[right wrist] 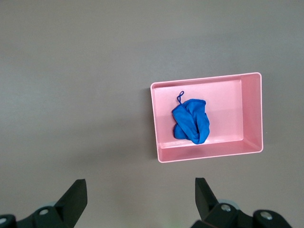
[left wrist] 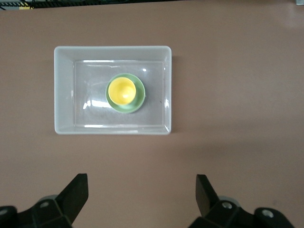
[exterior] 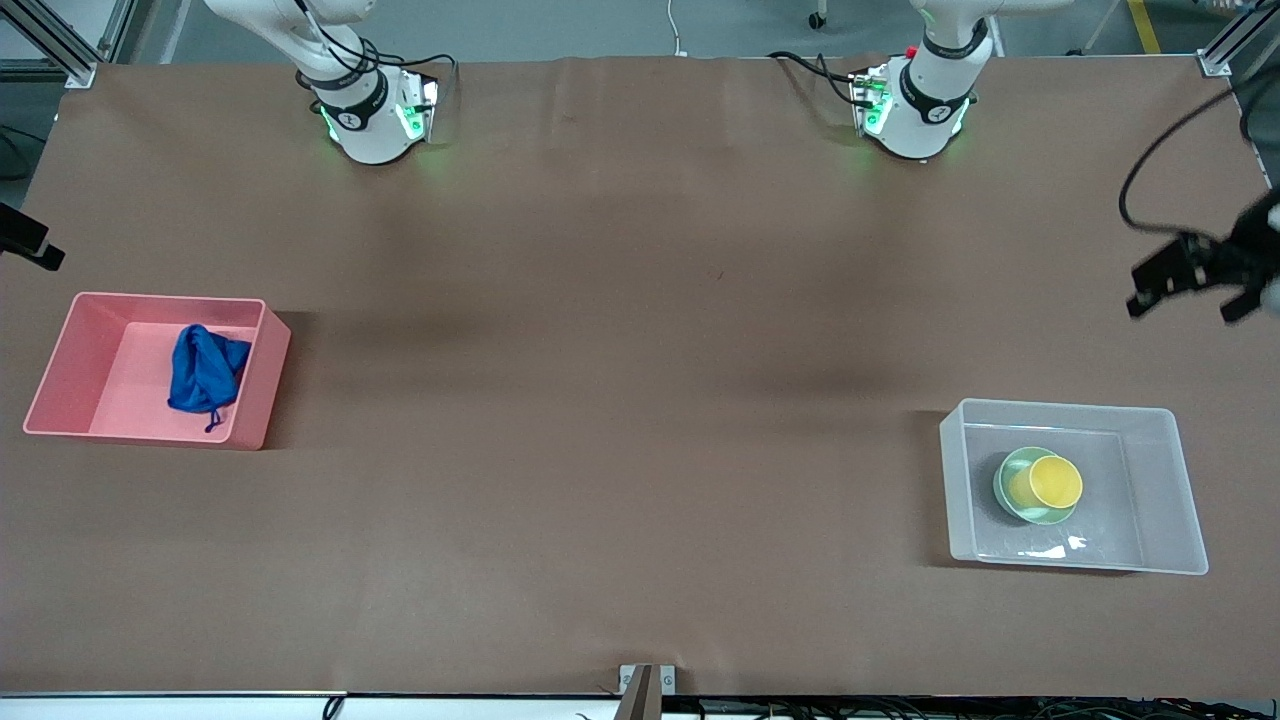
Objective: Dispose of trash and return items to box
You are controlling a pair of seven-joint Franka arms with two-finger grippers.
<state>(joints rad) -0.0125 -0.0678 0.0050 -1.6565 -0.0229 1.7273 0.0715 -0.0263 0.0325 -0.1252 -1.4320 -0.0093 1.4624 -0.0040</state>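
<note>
The blue cloth (exterior: pixel 205 375) with its string lies in the pink bin (exterior: pixel 60 360) at the right arm's end of the table. The yellow cup (exterior: pixel 1055 482) sits inside the mint-green bowl (exterior: pixel 1008 478) in the clear box (exterior: pixel 1160 490) at the left arm's end. My left gripper (exterior: pixel 1185 305) hangs open and empty high over the table beside the box. In the left wrist view, the left gripper (left wrist: pixel 141 190) is clear of the box (left wrist: pixel 64 90), bowl (left wrist: pixel 138 98) and cup (left wrist: pixel 121 91). My right gripper (right wrist: pixel 141 192) is open and empty, clear of the cloth (right wrist: pixel 191 121) and pink bin (right wrist: pixel 251 114). It shows at the picture's edge in the front view (exterior: pixel 30 245).
Brown table cover (exterior: pixel 620 400) stretches between the two bins. The two arm bases (exterior: pixel 370 110) stand along the table's edge farthest from the front camera. A small metal bracket (exterior: pixel 647 680) sits at the nearest edge.
</note>
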